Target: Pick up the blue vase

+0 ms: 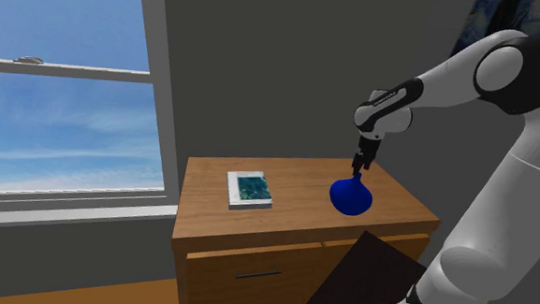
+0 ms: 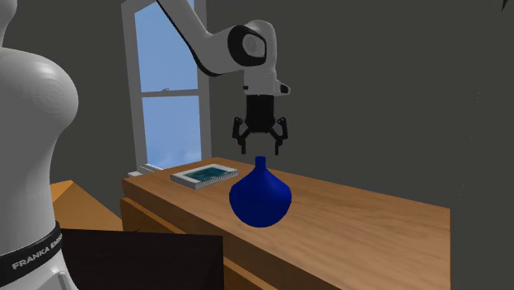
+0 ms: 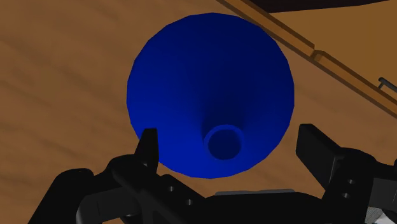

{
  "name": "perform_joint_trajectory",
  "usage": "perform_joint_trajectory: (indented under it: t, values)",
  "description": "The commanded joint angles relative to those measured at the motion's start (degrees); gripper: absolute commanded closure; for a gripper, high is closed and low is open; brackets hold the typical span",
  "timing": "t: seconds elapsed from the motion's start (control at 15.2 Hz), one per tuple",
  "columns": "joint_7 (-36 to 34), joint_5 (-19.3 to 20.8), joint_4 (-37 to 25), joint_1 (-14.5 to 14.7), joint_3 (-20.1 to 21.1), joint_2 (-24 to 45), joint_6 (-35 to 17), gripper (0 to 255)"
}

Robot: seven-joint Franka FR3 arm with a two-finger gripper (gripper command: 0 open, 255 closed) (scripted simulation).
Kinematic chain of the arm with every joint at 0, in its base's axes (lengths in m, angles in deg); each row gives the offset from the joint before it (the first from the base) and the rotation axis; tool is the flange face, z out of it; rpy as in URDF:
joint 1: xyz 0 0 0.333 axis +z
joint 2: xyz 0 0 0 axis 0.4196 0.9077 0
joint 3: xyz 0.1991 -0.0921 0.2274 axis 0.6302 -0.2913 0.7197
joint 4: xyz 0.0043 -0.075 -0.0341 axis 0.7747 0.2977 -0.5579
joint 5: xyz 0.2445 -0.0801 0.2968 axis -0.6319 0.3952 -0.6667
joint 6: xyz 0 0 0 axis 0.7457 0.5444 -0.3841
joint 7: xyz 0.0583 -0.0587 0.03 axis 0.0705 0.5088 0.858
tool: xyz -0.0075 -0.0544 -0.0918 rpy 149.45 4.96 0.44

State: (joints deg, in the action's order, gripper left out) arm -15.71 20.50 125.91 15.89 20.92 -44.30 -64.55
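The blue vase (image 1: pixel 350 199) (image 2: pixel 259 202) (image 3: pixel 210 83) stands upright on the wooden top of a cabinet (image 1: pixel 293 218) (image 2: pixel 371 222). It has a round belly that narrows to a thin neck with a small open mouth. Under the vase the top is bare wood, and its front edge runs near the vase on the side facing the dark stand (image 1: pixel 366 272).

Right above the vase hangs the black gripper (image 1: pixel 361 169) (image 2: pixel 260 148) (image 3: pixel 230 137), pointing straight down at the mouth. Its two fingers are spread apart and grip nothing. In the second exterior view the fingertips (image 2: pixel 245 148) sit about level with the top of the neck, one to each side of it, with a gap showing on both sides. In the shoulder view the tips look as if they might touch the neck, but the angle there is too poor to be sure. In the wrist view the mouth lies between the two fingers, with the belly spreading out below it.

A flat book (image 1: pixel 249 189) (image 2: pixel 204 175) with white edges and a green cover lies well apart from the vase, on the side toward the window (image 1: pixel 64 100) (image 2: pixel 165 99). The white arm (image 1: pixel 504 110) (image 2: pixel 214 45) rises well above the vase and bends down to the gripper.
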Motion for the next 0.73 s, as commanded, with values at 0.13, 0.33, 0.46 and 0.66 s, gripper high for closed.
perform_joint_trajectory:
  t: [0.13,0.33,0.46,0.66]
  values:
    - [1.0,-1.4,1.0,-0.1,-0.1,2.0,-2.8,0]
    - [1.0,-1.4,1.0,-0.1,-0.1,2.1,-2.8,255]
    - [1.1,-1.4,1.0,-0.1,-0.1,2.1,-2.8,255]
    - [1.0,-1.4,1.0,-0.1,-0.1,2.1,-2.9,255]
